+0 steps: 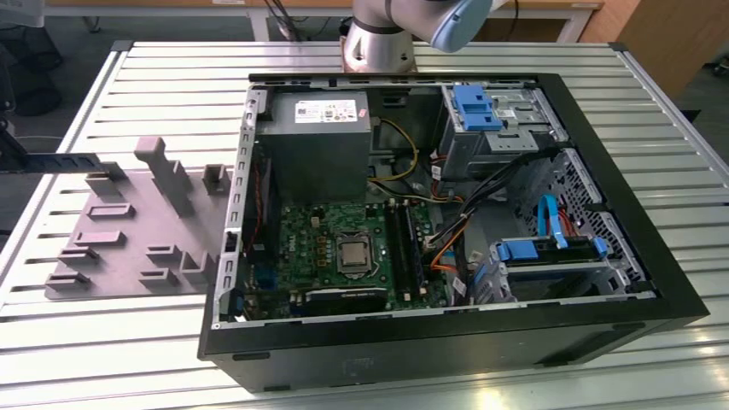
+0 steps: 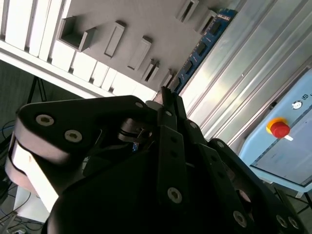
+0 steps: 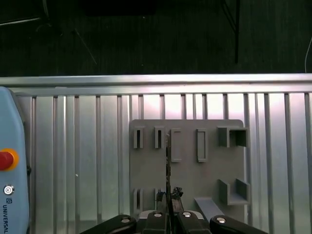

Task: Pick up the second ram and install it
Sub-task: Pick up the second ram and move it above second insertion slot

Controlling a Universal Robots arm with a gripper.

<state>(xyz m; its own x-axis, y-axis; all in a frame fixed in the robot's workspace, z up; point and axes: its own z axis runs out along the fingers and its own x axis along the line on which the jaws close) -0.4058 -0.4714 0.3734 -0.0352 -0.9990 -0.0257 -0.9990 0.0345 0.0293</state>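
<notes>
On the slatted metal table [image 1: 148, 85], the open computer case [image 1: 456, 342] sits mid-frame in the exterior view, with the grey slotted tray [image 1: 131, 226] at that view's left. My claw [image 2: 167, 95] is clamped on the second ram [image 2: 201, 47], near that tray.

Computer case [image 1: 456, 337] beside grey tray [image 1: 125, 218] on slatted table [image 1: 137, 350]

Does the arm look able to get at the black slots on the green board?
Probably yes: the case lies open on top and nothing covers the slots; the orange cables run just beside them.
</notes>
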